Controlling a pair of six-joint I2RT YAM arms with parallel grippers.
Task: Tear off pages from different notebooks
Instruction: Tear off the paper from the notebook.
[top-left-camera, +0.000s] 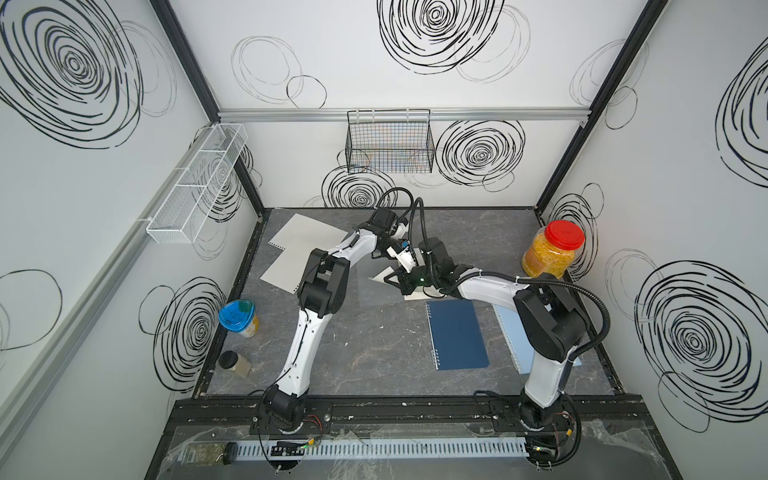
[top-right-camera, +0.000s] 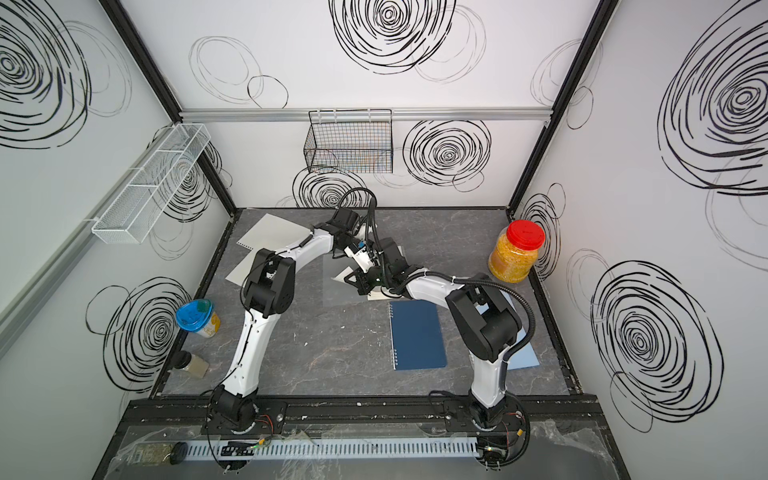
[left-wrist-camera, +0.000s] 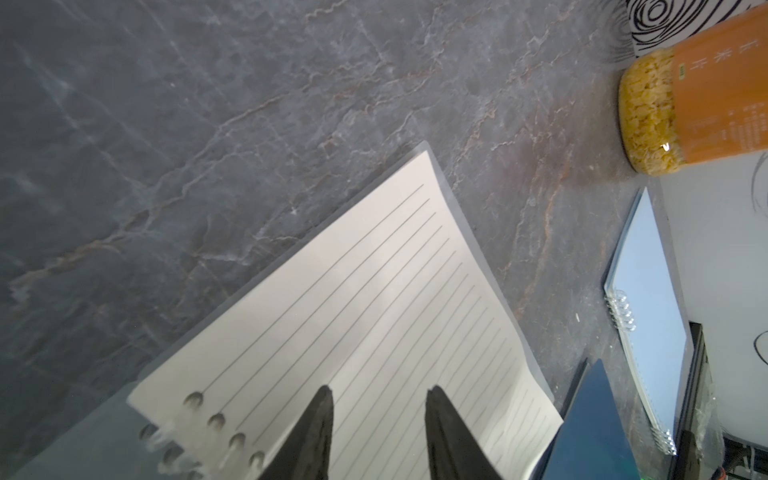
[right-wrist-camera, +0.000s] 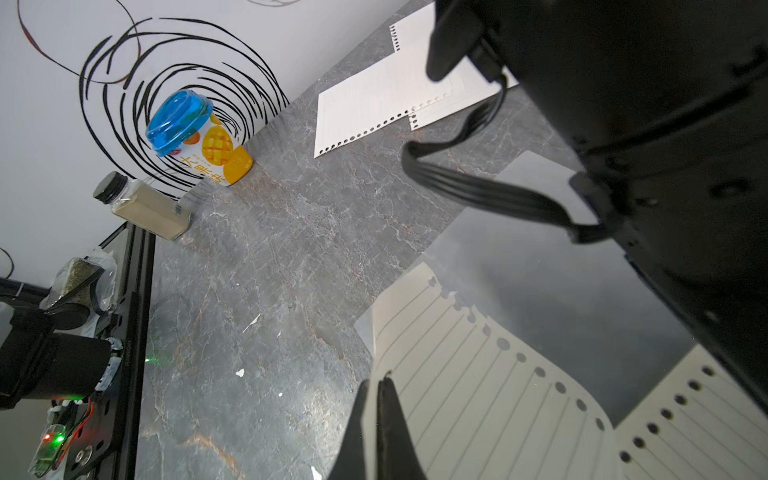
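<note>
Mid-table, toward the far side, both arms meet over the clear-cover notebook (top-left-camera: 370, 293), which lies open.

The right gripper (right-wrist-camera: 377, 380) has its jaws pressed together, pinching the edge of a lined page (right-wrist-camera: 457, 395). That page curls up off the frosted cover. Several holes along its punched edge are ripped open.

The left gripper (left-wrist-camera: 380, 388) has its jaws spread with nothing between them. Its tips are over the notebook's top sheet (left-wrist-camera: 374, 291), near the hole row. Whether they touch the paper, I cannot tell.

Loose pages (top-left-camera: 297, 249) lie overlapped at the far left of the table (top-left-camera: 374, 365), a little apart from the open notebook.

The navy notebook (top-left-camera: 457, 334) is closed and flat, near and right of centre, spiral on its left. The light blue notebook (top-left-camera: 519, 353) sits just right of it, mostly under the right arm in both top views.

Red-lidded jar (top-left-camera: 548, 253) stands far right. Blue-lidded cup (top-left-camera: 239, 318) and small black-capped bottle (top-left-camera: 235, 363) are by the left wall.
</note>
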